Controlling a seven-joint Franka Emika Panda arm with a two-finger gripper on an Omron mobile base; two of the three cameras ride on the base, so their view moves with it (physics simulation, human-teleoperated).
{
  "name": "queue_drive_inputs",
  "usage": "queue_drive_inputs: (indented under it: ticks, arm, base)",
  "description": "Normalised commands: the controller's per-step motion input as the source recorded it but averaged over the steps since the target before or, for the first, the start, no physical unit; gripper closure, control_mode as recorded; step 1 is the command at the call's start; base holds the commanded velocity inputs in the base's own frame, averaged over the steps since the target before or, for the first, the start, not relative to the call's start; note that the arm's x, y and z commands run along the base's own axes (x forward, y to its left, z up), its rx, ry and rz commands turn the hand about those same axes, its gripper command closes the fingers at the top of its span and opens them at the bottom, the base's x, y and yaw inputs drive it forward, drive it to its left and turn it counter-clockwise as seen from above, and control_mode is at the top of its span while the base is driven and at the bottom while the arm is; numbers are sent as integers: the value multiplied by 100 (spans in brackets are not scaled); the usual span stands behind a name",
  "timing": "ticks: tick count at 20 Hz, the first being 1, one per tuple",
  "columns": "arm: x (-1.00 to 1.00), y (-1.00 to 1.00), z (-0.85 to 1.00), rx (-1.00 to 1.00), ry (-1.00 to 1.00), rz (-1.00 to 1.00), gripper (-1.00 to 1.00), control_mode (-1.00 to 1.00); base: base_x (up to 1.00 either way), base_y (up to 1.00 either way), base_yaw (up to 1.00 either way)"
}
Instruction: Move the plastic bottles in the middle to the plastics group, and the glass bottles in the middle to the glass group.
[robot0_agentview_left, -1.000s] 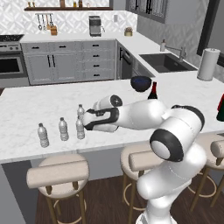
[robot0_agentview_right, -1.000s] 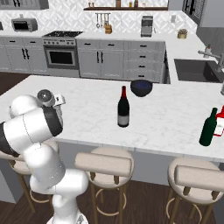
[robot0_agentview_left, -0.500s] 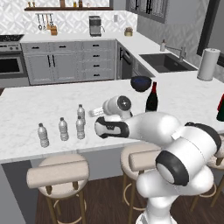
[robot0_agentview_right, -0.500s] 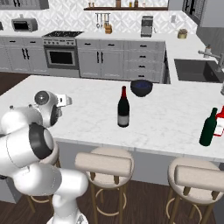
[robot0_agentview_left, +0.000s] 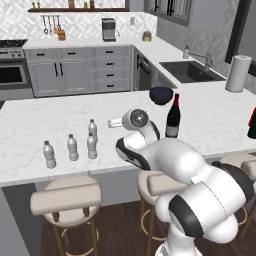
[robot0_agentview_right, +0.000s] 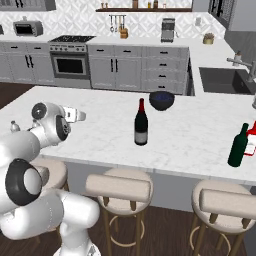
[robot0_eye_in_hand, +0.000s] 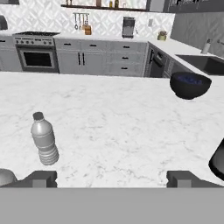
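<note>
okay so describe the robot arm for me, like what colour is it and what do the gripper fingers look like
The arm is glossy white with rounded, bulbous segments and dark grey to black bands at the joints. Its wrist ends in a white cylindrical section with a round grey cap. The gripper has two small, blocky dark grey fingertips. No cables or markings are visible.

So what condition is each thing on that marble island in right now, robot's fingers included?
Four small clear plastic bottles: upright, capped, grouped together.
Black glass bottle with a red neck: upright, mid-counter, not held.
Dark green glass bottle: upright near the counter's end.
Dark blue bowl: upright.
Fingers: spread open, empty.
</note>
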Motion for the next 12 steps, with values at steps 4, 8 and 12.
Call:
queue_drive_inputs:
  ticks: [4,8,12]
  arm:
    - [-7,-71,2,6,0,-2,-100,-100]
    - [-4,-69,25,20,11,-1,-100,-100]
    - [0,-60,32,14,7,-2,-100,-100]
  base:
    - [0,0,0]
    - [0,0,0]
    - [0,0,0]
